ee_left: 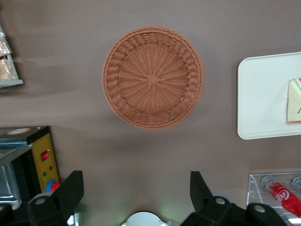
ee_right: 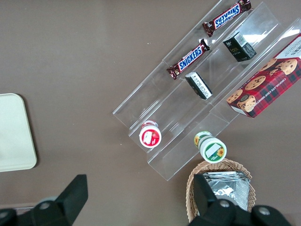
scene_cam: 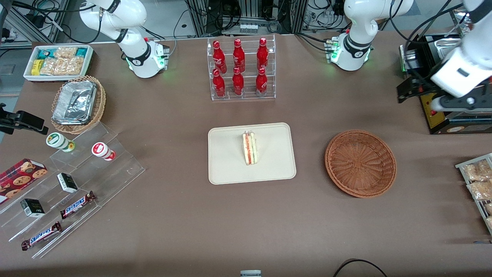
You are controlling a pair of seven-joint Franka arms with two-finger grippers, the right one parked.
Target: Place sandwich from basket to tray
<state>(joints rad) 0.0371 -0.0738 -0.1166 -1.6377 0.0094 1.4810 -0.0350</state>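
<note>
The sandwich (scene_cam: 250,148) lies on the tray (scene_cam: 230,169); the wicker basket (scene_cam: 360,163) holds nothing, and the gripper (ee_left: 136,190) hangs above, fingers spread.

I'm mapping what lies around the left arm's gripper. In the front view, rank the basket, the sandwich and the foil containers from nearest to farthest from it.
The gripper hangs open above the working arm's end of the table.
1. Basket: nearest, empty.
2. Sandwich: mid-table, on the tray.
3. Foil containers: farthest, at the parked arm's end.
</note>
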